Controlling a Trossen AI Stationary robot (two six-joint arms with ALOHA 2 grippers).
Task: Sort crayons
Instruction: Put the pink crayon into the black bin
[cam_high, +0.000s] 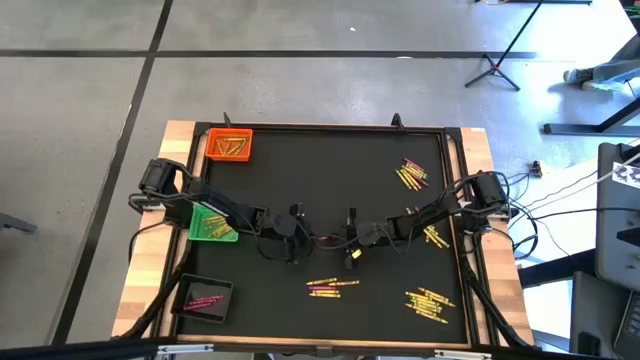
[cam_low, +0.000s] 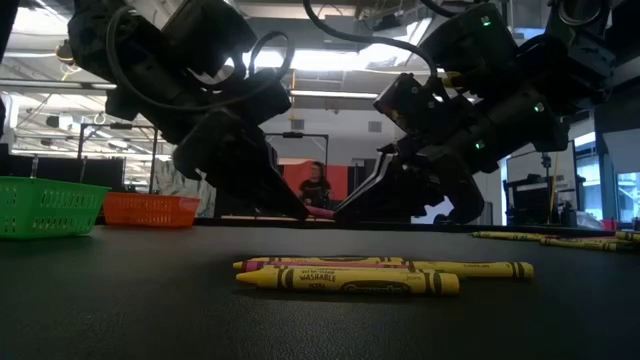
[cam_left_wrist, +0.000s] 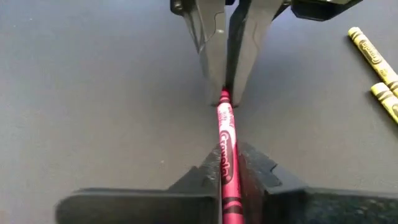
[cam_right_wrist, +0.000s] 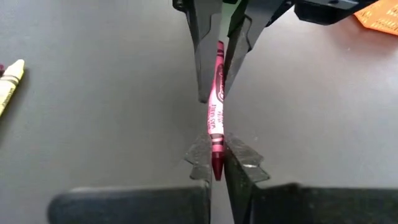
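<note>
Black matting (cam_high: 330, 190) covers the wood-edged table, with a grey concrete floor (cam_high: 300, 80) around it. Left to right: a green tray (cam_high: 212, 222) at the left edge, an orange tray (cam_high: 229, 145) at the far left corner and a black tray (cam_high: 205, 298) at the near left corner each hold crayons. Mid-table, the left gripper (cam_left_wrist: 225, 180) and right gripper (cam_right_wrist: 216, 163) both clamp one magenta crayon (cam_left_wrist: 226, 146). Loose yellow crayons (cam_high: 428, 303) lie near the front and right edges; their labels are unreadable from above.
</note>
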